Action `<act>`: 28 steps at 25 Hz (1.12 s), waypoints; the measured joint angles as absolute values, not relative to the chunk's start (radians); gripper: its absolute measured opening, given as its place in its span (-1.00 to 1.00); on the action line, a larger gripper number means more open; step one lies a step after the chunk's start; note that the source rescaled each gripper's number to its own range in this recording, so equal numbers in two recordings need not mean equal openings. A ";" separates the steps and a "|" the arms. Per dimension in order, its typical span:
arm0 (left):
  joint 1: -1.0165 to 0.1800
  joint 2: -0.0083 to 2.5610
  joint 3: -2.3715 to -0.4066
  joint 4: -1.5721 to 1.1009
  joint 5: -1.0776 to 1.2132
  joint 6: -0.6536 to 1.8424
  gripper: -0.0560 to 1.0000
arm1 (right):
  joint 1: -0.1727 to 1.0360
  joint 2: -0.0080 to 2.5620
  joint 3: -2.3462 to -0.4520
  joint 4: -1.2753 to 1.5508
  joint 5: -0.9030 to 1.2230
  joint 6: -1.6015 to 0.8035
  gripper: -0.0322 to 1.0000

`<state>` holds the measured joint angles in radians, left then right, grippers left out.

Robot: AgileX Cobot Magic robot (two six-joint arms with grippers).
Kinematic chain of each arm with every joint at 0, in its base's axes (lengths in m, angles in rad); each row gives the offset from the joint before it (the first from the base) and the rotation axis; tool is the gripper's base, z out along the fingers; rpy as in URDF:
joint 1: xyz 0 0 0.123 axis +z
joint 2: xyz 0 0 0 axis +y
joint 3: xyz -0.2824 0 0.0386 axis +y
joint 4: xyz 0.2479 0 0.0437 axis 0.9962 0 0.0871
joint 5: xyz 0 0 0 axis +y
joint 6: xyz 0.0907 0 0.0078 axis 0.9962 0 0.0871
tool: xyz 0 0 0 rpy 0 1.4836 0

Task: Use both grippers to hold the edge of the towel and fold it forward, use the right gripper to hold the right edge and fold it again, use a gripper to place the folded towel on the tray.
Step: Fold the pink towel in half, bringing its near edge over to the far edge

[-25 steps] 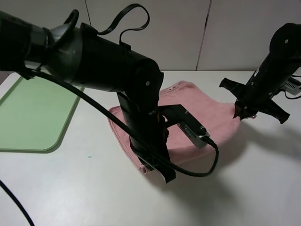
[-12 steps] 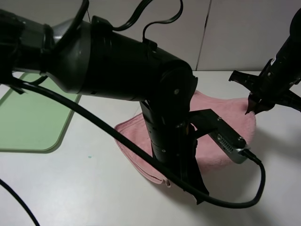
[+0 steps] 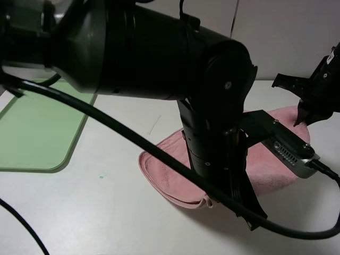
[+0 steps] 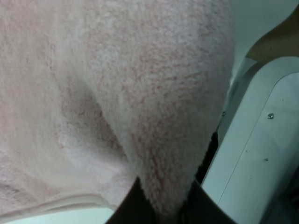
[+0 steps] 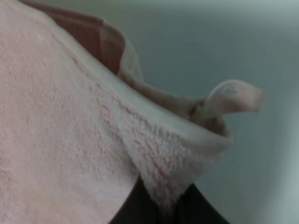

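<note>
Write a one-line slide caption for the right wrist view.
Right claw shut on a pinch of the pink towel, a small loop tag sticking out nearby.

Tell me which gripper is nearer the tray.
Left. The left gripper pinches the towel mid-table, right of the tray; the right gripper pinches it farther right.

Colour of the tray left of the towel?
Plain light green; the flat rectangular plastic tray shows best in exterior high view.

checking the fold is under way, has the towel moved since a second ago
Yes. The towel has shifted right, farther from the green tray, which has stayed put.
</note>
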<state>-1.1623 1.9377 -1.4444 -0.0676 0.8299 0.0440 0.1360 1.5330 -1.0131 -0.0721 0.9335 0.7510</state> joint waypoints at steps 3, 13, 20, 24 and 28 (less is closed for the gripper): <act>-1.162 1.938 -1.461 -0.066 0.846 0.041 -0.89 | 0.136 1.515 -1.013 -0.075 0.949 0.736 -0.94; -1.162 1.907 -1.467 -0.066 0.867 -0.009 -0.89 | 0.136 1.491 -1.013 -0.063 0.950 0.709 -0.94; -1.162 1.903 -1.467 -0.065 0.880 -0.037 -0.89 | 0.136 1.491 -1.013 -0.044 0.909 0.707 -0.94; -1.162 1.903 -1.467 -0.065 0.883 -0.055 -0.89 | 0.136 1.491 -1.013 -0.044 0.891 0.707 -0.94; -1.162 1.903 -1.467 -0.065 0.887 -0.079 -0.89 | 0.136 1.491 -1.013 -0.050 0.880 0.707 -0.94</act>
<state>-1.1623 1.9028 -1.4667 -0.0651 0.8866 -0.0793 0.1360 1.4911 -1.0131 -0.0502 0.8800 0.7072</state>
